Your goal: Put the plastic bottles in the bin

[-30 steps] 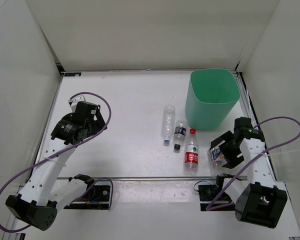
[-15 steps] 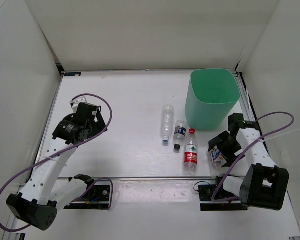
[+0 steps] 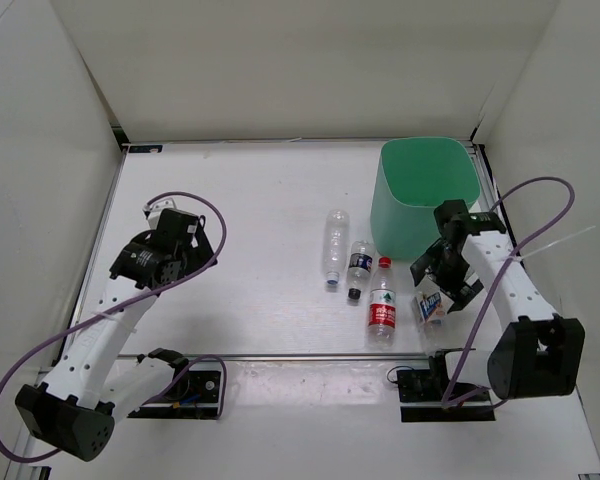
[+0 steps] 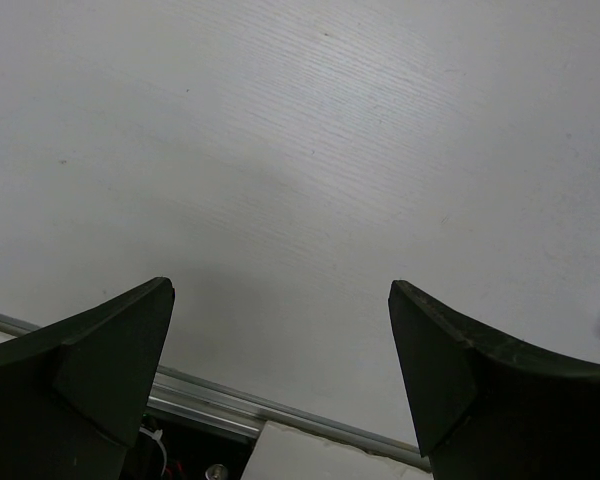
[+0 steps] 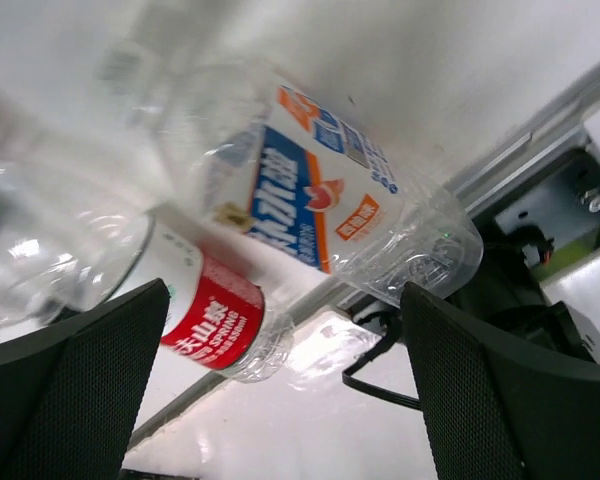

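Your right end effector (image 3: 444,284) is hovering with its jaws spread wide and pinching nothing, directly over the blue-and-white-labelled bottle (image 3: 431,310). That bottle is lying on the worktop (image 3: 250,200) just on the near side of the mint-green bin (image 3: 425,190). In the wrist view its long axis is running diagonally across the gap, so you are probably needing a wrist turn. The red-labelled bottle (image 3: 382,306) is crowding its left side. Your left end effector (image 4: 280,295), also spread, is sitting well apart.
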### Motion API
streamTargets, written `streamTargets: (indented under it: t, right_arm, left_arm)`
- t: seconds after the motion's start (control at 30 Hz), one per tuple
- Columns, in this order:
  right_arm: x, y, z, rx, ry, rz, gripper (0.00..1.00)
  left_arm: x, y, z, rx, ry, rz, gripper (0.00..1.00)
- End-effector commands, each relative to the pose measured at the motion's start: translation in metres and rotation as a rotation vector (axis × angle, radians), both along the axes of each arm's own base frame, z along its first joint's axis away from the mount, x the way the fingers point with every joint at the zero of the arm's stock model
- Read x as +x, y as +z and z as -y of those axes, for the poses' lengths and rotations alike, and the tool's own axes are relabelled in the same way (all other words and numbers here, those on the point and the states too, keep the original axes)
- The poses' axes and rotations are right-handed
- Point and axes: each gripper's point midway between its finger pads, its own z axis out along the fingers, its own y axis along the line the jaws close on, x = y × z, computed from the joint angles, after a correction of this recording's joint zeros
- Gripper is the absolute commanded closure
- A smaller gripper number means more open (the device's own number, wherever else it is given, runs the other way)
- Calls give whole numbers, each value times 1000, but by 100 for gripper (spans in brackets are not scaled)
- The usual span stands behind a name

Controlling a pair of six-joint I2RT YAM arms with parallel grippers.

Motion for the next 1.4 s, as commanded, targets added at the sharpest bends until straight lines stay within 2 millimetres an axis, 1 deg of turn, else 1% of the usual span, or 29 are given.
streamTargets:
  t: [0.0, 0.03, 0.1, 0.13, 0.2, 0.23, 0.27, 0.33, 0.37, 0.43, 0.5, 0.53, 0.67, 0.73, 0.8, 0.83, 0.97, 1.0, 1.07, 1.1, 1.17, 1.2, 1.3, 1.37]
  right_arm:
    - [-2, 30, 9, -50, 76, 61, 0]
    - [3, 34, 4, -30, 102, 100, 1]
    - [8, 42, 5, -50, 142, 169, 1]
    - [9, 45, 4, -66, 195, 194, 1]
    - [14, 41, 5, -104, 242, 254, 1]
    - [15, 39, 6, -117, 248, 269, 1]
    - [17, 31, 6, -126, 266, 299, 1]
    - [18, 23, 2, -139, 310, 330, 1]
    - [19, 23, 6, -171, 316, 355, 1]
    - [20, 12, 5, -197, 335, 372, 1]
    - [23, 9, 7, -212, 304, 393, 1]
    - [24, 3, 8, -225, 297, 374, 1]
    - [32, -4, 16, -287, 286, 341, 1]
    - [34, -11, 20, -318, 299, 316, 0]
    - [39, -15, 20, -321, 298, 312, 0]
    - [41, -19, 19, -323, 301, 298, 0]
    - [39, -32, 17, -317, 287, 238, 1]
    - [39, -35, 16, -316, 268, 231, 1]
    - [27, -45, 17, -305, 246, 196, 2]
    - [27, -46, 14, -288, 216, 202, 2]
    - [19, -53, 13, -279, 192, 180, 4]
    - [18, -54, 11, -267, 183, 180, 4]
    - [9, -60, 8, -247, 168, 155, 5]
    - [7, -59, 6, -245, 156, 158, 5]
  left_arm:
    - [1, -2, 6, -45, 5, 25, 0]
    - [1, -2, 6, -45, 5, 25, 0]
    - [-1, -4, 5, -45, 5, 23, 0]
    - [1, -3, 6, -48, 5, 32, 0]
    - [1, -3, 6, -48, 5, 32, 0]
    - [1, -3, 6, -48, 5, 32, 0]
    - [0, -3, 7, -55, 0, 29, 0]
    - [1, -5, 7, -46, -7, 19, 0]
    - [1, -5, 7, -40, -14, 18, 0]
    - [1, -8, 9, -43, -19, 5, 0]
    - [0, -8, 10, -44, -33, 0, 0]
    - [0, -8, 10, -44, -33, 0, 0]
    - [0, -8, 11, -45, -46, -4, 0]
    - [-4, -11, 10, -42, -45, -14, 0]
    - [-5, -9, 10, -45, -46, -5, 0]
    - [-6, -13, 9, -42, -45, -14, 0]
    - [-9, -12, 8, -41, -45, -14, 0]
    - [-10, -15, 8, -38, -45, -23, 0]
    - [-13, -14, 7, -38, -45, -23, 0]
    - [-13, -14, 7, -38, -45, -23, 0]
    - [-15, -14, 6, -38, -45, -24, 0]
    - [-15, -14, 6, -38, -45, -24, 0]
    - [-17, -15, 5, -38, -45, -23, 0]
    - [-17, -15, 5, -38, -45, -23, 0]
